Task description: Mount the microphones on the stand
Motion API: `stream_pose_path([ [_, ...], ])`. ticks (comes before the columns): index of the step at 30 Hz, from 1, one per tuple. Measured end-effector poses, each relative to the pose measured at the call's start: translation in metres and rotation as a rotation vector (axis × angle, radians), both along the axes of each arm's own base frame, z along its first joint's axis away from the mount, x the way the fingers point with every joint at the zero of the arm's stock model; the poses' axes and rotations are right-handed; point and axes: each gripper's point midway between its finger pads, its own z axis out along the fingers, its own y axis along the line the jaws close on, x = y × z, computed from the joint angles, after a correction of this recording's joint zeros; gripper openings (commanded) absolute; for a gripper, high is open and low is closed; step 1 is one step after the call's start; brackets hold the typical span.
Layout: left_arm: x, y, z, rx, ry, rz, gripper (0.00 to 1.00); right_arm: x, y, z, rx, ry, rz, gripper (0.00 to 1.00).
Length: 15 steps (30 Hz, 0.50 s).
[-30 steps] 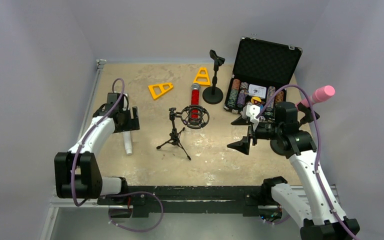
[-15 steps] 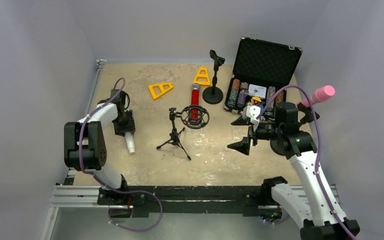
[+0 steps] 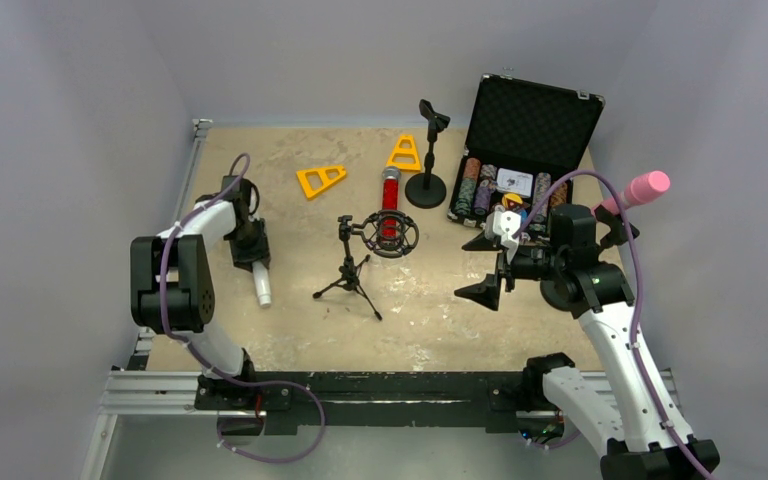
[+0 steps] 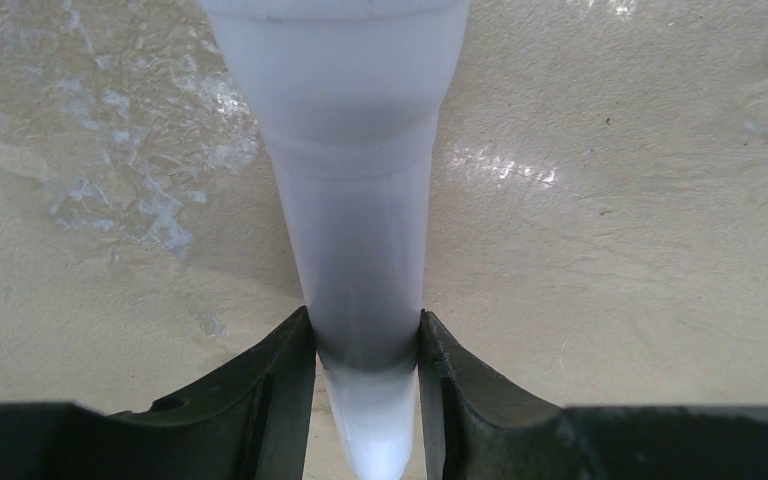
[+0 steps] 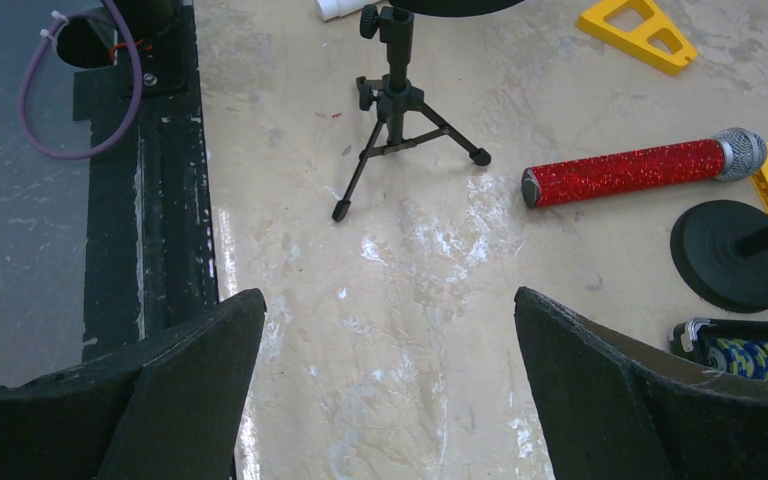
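Left claw (image 3: 254, 266) is clenched on the white microphone (image 3: 258, 289), well left of the tripod stand (image 3: 352, 272). In the left wrist view both fingers (image 4: 270, 400) press against the narrow handle end of the mic (image 4: 355, 150), one on each side. The mic runs along the tabletop (image 3: 290, 330); can't tell whether it's resting on it or just off it.

Right claw (image 3: 483, 268) is released, jaws spread wide, nothing between them. It hangs right of the tripod stand, well apart from it. In the right wrist view the claw (image 5: 380, 400) has only bare tabletop (image 5: 390, 300) under the gap.

Red glitter microphone (image 3: 390, 200) lies flat on the tabletop just behind the tripod stand, partly hidden in the top view by the ring mount (image 3: 392, 233) on the stand's head. In the right wrist view the red mic (image 5: 625, 172) has its silver head pointing away from the tripod (image 5: 400, 110).

Pink microphone (image 3: 640, 189) sits far right of the tripod stand, behind the right arm, tilted head-up. What carries it is hidden.

Round-base stand (image 3: 427, 180) stands upright behind and right of the tripod stand, next to the red mic's head. Its clip is unloaded.

Two yellow triangles (image 3: 321, 180) (image 3: 405, 153) lie behind the tripod stand. The open chip case (image 3: 525, 130) is behind and right of it.
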Motion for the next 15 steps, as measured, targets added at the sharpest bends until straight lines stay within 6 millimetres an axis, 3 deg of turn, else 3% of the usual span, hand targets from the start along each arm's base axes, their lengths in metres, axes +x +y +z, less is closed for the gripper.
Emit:
stream_pose_path([
  [8,0.003,-0.011,0.006,-0.061,-0.027,-0.033,0.00,0.000,0.000,0.000,0.000,0.002,0.000,0.98],
  [11,0.006,-0.020,0.027,-0.105,-0.119,-0.055,0.00,0.000,0.000,0.000,-0.001,0.002,0.000,0.98],
  [15,0.013,-0.032,0.071,-0.159,-0.307,-0.090,0.00,0.000,0.000,-0.001,-0.001,0.004,0.000,0.98],
])
